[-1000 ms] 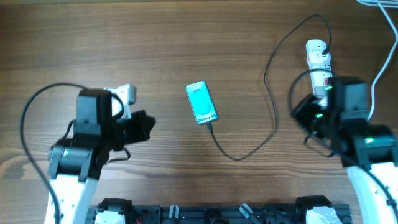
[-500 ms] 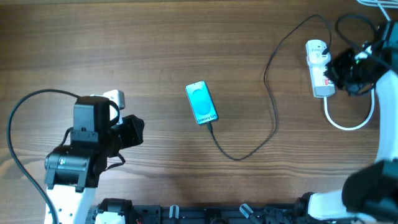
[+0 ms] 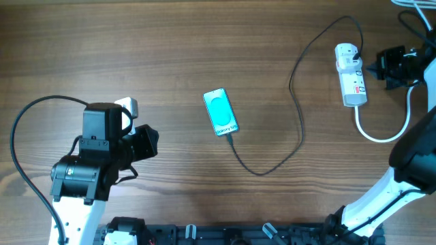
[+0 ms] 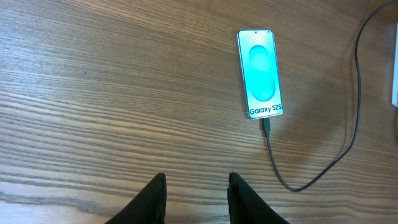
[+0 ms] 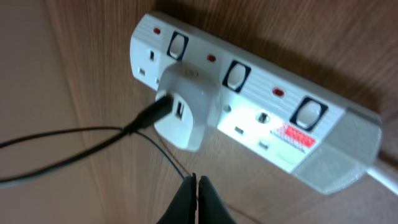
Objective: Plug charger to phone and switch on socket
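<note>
The phone [image 3: 221, 112] [image 4: 260, 73] lies mid-table, its cyan screen lit and reading "Galaxy S25". The charger [image 3: 300, 102], a thin black cable, has its connector [image 4: 266, 127] at the phone's bottom edge. It loops right and up to a white adapter [image 5: 186, 109] seated in the socket [image 3: 350, 75] [image 5: 249, 106], a white strip with rocker switches [image 5: 236, 74]. My right gripper [image 3: 377, 68] [image 5: 194, 177] is shut and empty, just right of the socket and apart from it. My left gripper [image 3: 146, 144] [image 4: 196, 177] is open over bare wood, left of the phone.
The socket's thick white cord [image 3: 381, 133] curls below the strip toward the right edge. More white cable [image 3: 415, 8] runs off the far right corner. A black rail [image 3: 225, 235] lines the table's front edge.
My right arm swung from the front right up to the socket, then drew slightly right of it. My left gripper pulled back left from the phone and opened.
</note>
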Action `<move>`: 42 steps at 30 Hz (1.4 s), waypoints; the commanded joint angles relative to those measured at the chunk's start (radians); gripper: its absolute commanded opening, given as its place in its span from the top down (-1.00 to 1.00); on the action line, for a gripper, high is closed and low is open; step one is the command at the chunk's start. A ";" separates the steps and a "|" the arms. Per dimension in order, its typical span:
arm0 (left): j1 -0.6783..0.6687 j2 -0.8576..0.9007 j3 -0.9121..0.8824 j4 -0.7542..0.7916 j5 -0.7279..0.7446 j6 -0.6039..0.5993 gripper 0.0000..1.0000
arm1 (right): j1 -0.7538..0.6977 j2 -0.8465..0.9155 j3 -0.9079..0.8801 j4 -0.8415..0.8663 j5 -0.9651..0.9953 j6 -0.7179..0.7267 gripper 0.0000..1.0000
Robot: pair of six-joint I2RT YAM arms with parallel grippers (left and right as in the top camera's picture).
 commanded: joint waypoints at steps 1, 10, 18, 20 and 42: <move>0.005 0.001 -0.001 0.000 -0.016 0.005 0.36 | 0.020 0.052 0.021 0.030 0.045 0.030 0.91; 0.005 0.001 -0.001 0.000 -0.016 0.005 0.32 | 0.038 0.123 0.021 0.103 0.114 0.061 0.91; 0.005 0.001 -0.001 0.000 -0.016 0.006 0.28 | 0.052 0.190 0.021 0.128 0.172 0.059 0.91; 0.005 0.001 -0.001 0.000 -0.016 0.006 0.28 | 0.052 0.190 0.021 0.128 0.181 0.032 0.91; 0.005 0.001 -0.001 0.004 -0.016 0.006 0.26 | 0.055 0.085 0.021 0.113 0.242 -0.001 0.91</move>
